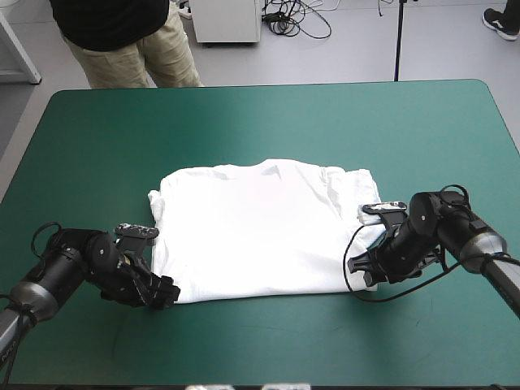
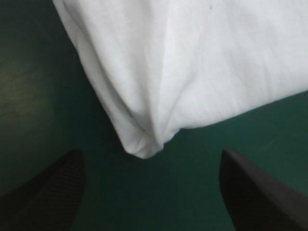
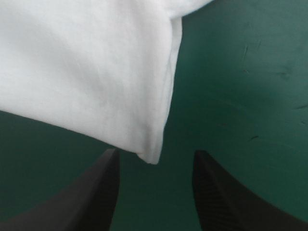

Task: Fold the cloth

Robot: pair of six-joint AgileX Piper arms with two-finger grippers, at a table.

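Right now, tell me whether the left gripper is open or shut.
Open: the left gripper has its fingers apart, the T-shirt corner ahead of them, ungripped.

A robotics lab or test room, by what shows. The surface (image 1: 268, 122) is a bench under a plain teal-green cover, not household furniture. A left arm (image 1: 77, 264) and a right arm (image 1: 455, 231), both black machine limbs, reach in over its near corners, with a white T-shirt (image 1: 260, 231) lying flat between them. Beyond the far edge runs a bare pale grey floor (image 1: 366, 57), where a tangle of black cables (image 1: 294, 20) lies loose beside a white cabinet (image 1: 227, 20), and a thin black stand pole (image 1: 398, 41) rises
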